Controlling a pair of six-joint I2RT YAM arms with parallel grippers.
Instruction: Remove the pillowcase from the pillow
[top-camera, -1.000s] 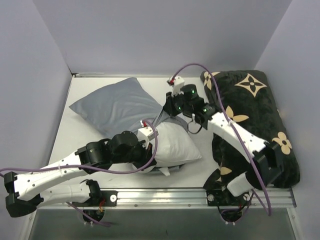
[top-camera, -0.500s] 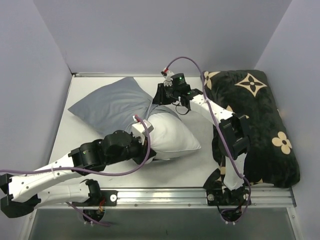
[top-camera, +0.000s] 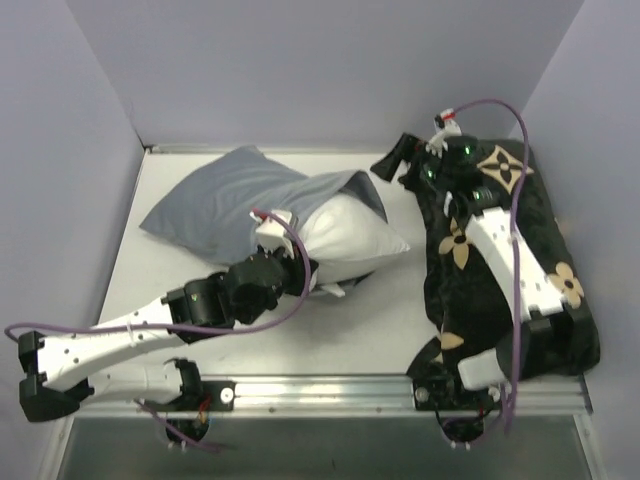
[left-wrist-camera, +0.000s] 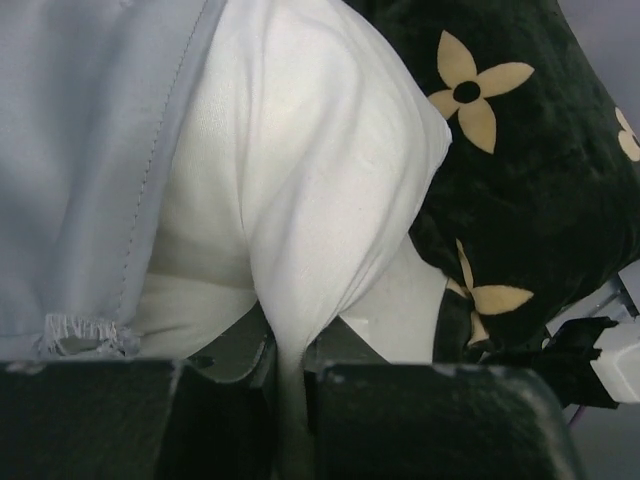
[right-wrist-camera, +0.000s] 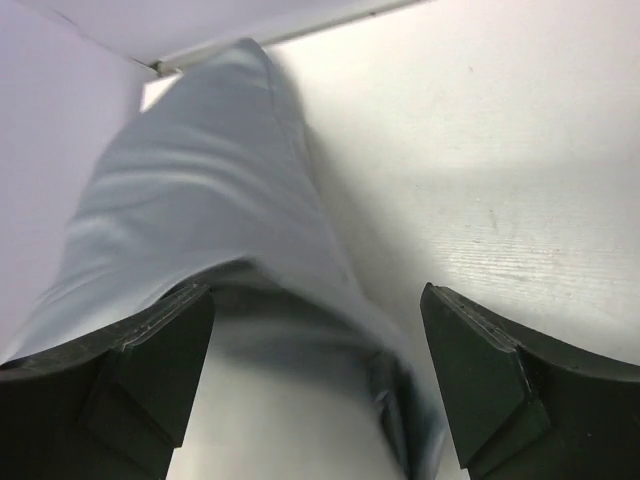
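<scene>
The grey pillowcase (top-camera: 225, 195) lies at the back left of the table, its open hem draped over the white pillow (top-camera: 355, 240), which sticks out toward the right. My left gripper (top-camera: 300, 278) is shut on a pinched near corner of the pillow (left-wrist-camera: 300, 200); white cloth runs down between its jaws, and the pillowcase (left-wrist-camera: 90, 150) hangs to the left. My right gripper (top-camera: 393, 160) hovers open at the cushion's back left edge, apart from the cloth. In the right wrist view the pillowcase (right-wrist-camera: 190, 190) lies below the open right gripper (right-wrist-camera: 315, 330), touching neither of its fingers (right-wrist-camera: 490, 385).
A black plush cushion with tan flowers (top-camera: 520, 250) fills the right side of the table, and my right arm stretches over it. Lilac walls (top-camera: 300, 70) close in the back and both sides. Bare white table (top-camera: 300, 345) shows in front of the pillow.
My right gripper has opened, let go of the pillowcase's hem and swung right to the cushion's edge. The freed hem has dropped over the pillow. My left gripper still holds the pillow's corner.
</scene>
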